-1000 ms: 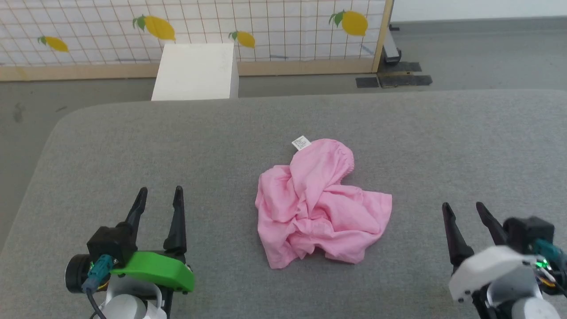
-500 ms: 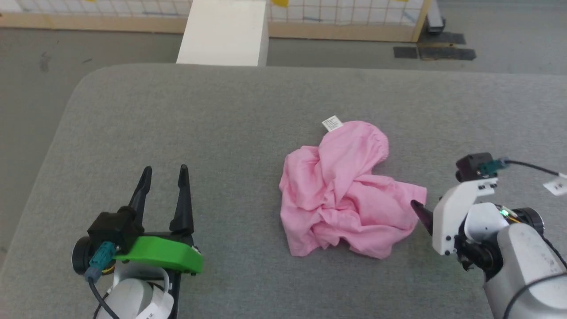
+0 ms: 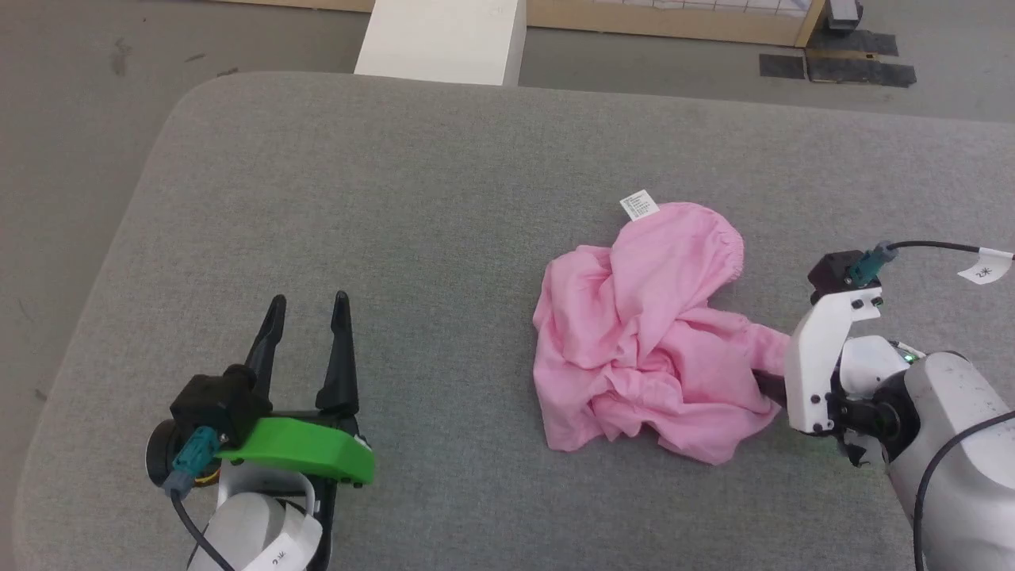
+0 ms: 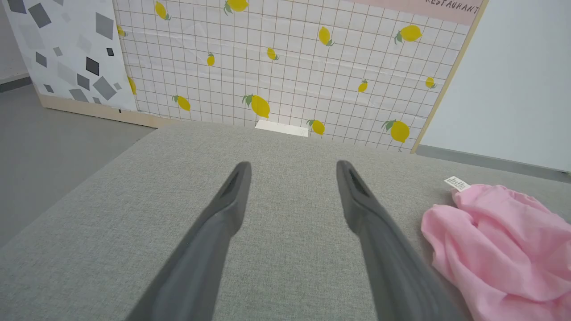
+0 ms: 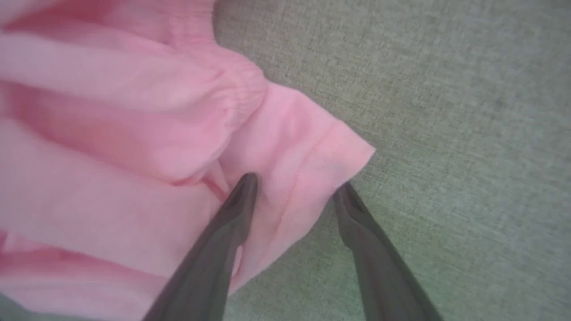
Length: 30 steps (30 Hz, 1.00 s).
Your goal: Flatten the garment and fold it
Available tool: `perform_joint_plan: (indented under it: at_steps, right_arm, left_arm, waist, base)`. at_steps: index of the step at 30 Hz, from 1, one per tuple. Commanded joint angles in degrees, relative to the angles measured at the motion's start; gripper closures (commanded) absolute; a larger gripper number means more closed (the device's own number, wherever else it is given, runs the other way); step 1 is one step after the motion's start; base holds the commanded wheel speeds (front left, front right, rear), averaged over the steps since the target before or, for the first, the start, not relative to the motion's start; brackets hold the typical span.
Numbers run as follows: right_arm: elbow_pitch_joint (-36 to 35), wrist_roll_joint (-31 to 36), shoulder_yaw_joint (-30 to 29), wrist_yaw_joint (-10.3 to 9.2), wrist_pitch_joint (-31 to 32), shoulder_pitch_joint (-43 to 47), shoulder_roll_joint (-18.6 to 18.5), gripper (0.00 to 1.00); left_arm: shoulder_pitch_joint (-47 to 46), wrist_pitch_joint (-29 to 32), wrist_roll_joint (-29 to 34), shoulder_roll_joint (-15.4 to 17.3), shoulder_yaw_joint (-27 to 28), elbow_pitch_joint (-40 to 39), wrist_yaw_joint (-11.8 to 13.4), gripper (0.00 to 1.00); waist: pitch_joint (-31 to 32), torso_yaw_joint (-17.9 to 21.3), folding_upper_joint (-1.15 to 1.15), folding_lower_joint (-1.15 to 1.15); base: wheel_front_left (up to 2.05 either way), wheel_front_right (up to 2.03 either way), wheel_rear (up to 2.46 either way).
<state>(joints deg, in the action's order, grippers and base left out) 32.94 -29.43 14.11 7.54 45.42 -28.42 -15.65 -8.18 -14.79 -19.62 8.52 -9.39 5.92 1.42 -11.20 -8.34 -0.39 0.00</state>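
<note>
The light pink garment point(image 3: 650, 333) lies crumpled on the grey surface, its small white label point(image 3: 639, 205) sticking out at the far edge. In the left wrist view the garment point(image 4: 504, 249) sits at the right with the label point(image 4: 455, 183). My right gripper point(image 5: 296, 187) is open and straddles a hemmed corner of the garment point(image 5: 308, 165), one finger on the cloth, the other on the surface beside it. In the head view the right gripper point(image 3: 765, 385) is mostly hidden by its white mount. My left gripper point(image 3: 305, 313) stands open over bare surface, well left of the garment.
The grey padded surface point(image 3: 396, 198) has a rounded far-left corner, with floor beyond. A white box point(image 3: 440, 40) stands behind its far edge. A lemon-patterned screen point(image 4: 290, 67) rises at the back.
The head camera has tilted down and shifted. My right gripper swung in from the lower right, turned toward the garment and now reaches its right corner. The left gripper stayed open in place.
</note>
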Motion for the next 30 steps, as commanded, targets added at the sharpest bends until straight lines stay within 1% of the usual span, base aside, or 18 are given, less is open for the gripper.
perform_joint_plan:
  at_steps: [1, 6, 10, 13, 15, 18, 22, 24, 27, 30]
  right_arm:
    - [3.29, -1.12, 2.78, -0.05, 1.32, 3.95, 1.79, 1.0]
    - [0.46, -0.56, 4.42, -0.05, -5.77, 2.4, -0.51, 1.0]
    - [-2.77, -0.61, 3.12, -0.05, -10.3, 2.4, -2.69, 1.0]
    - [-5.24, -0.04, 0.64, -0.05, -12.15, 3.58, -4.28, 1.0]
    - [-7.44, 0.72, -2.43, -0.05, -13.38, 5.4, -5.39, 1.0]
    - [-10.4, 2.12, -7.98, -0.05, -14.07, 9.6, -6.01, 1.0]
    - [-14.89, 4.14, -17.1, -0.05, -13.89, 17.95, -4.78, 1.0]
    - [-17.23, 5.31, -21.69, -0.05, -13.74, 22.48, -3.02, 1.0]
    - [-20.63, 7.11, -27.41, -0.05, -12.54, 29.48, 0.97, 1.0]
    - [-23.13, 8.57, -31.06, -0.05, -10.56, 35.51, 5.24, 1.0]
  left_arm:
    - [-0.59, -0.2, 0.59, -0.49, 0.49, 0.35, -0.46, 0.0]
    - [0.33, -0.2, 1.65, -1.07, 1.58, 1.38, -1.26, 0.0]
    - [1.72, -0.2, 2.4, -1.18, 2.24, 2.34, -1.59, 0.0]
    - [2.52, -0.2, 2.55, -0.99, 2.53, 2.65, -1.7, 0.0]
    - [2.99, -0.2, 2.6, -0.8, 2.63, 2.82, -1.77, 0.0]
    - [3.58, -0.2, 2.63, -0.59, 2.58, 3.09, -1.75, 0.0]
    - [4.28, 0.08, 2.57, -0.39, 2.35, 3.11, -1.56, 0.0]
    - [4.53, 0.33, 2.47, -0.23, 2.31, 3.1, -1.5, 0.0]
    - [4.89, 0.54, 2.3, -0.07, 2.23, 3.24, -1.4, 0.0]
    - [5.24, 0.76, 2.13, 0.02, 2.1, 3.4, -1.32, 0.0]
  waist:
    - [0.63, 0.27, 0.39, 0.0]
    - [2.83, 1.34, 0.39, 0.0]
    - [5.96, 3.32, 0.39, 0.0]
    - [7.11, 4.76, 0.39, 0.0]
    - [7.69, 5.89, 0.39, 0.0]
    - [8.22, 7.1, 0.39, 0.0]
    - [8.48, 8.35, 0.39, 0.0]
    - [8.45, 8.81, 0.39, 0.0]
    - [8.61, 9.28, 0.39, 0.0]
    - [8.87, 9.4, 0.39, 0.0]
  base:
    - [0.0, 0.0, 0.0]
    - [0.0, 0.0, 0.0]
    - [0.0, 0.0, 0.0]
    - [0.0, 0.0, 0.0]
    - [0.0, 0.0, 0.0]
    - [0.0, 0.0, 0.0]
    - [0.0, 0.0, 0.0]
    - [0.0, 0.0, 0.0]
    - [0.0, 0.0, 0.0]
    - [0.0, 0.0, 0.0]
